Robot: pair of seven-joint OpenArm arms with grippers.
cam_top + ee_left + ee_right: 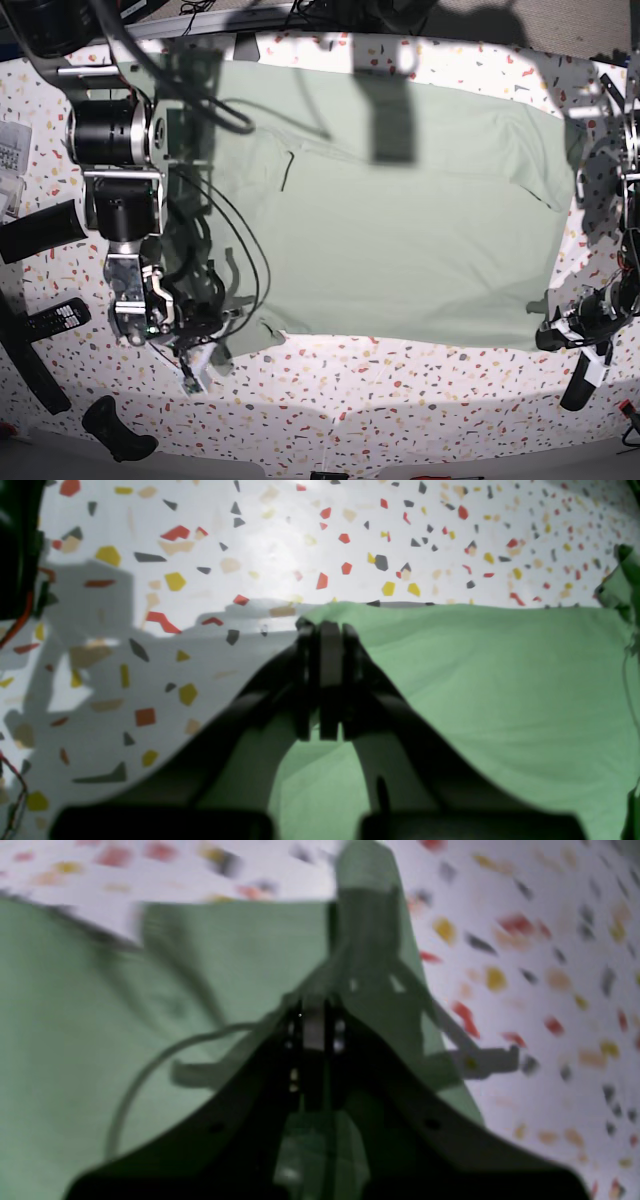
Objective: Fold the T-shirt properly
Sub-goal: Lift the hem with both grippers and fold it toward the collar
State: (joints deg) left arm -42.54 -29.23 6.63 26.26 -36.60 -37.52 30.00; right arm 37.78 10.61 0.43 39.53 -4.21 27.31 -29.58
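The pale green T-shirt (400,230) lies spread flat over the speckled table (400,390), its collar slit toward the left. In the base view my left gripper (548,325) sits at the shirt's lower right corner. The left wrist view shows that gripper (325,630) shut, pinching the edge of the T-shirt (500,680), which slopes away from the fingertips. My right gripper (215,340) is at the shirt's lower left corner. The right wrist view is blurred, with the right gripper (312,1015) shut and the T-shirt (370,940) lying below its tips.
Black remote-like objects (45,228) (55,318) and a black handle (115,425) lie along the table's left edge, beside a paper sheet (10,150). Cables (250,270) loop over the shirt's left side. The table's front edge (350,440) runs just below the shirt.
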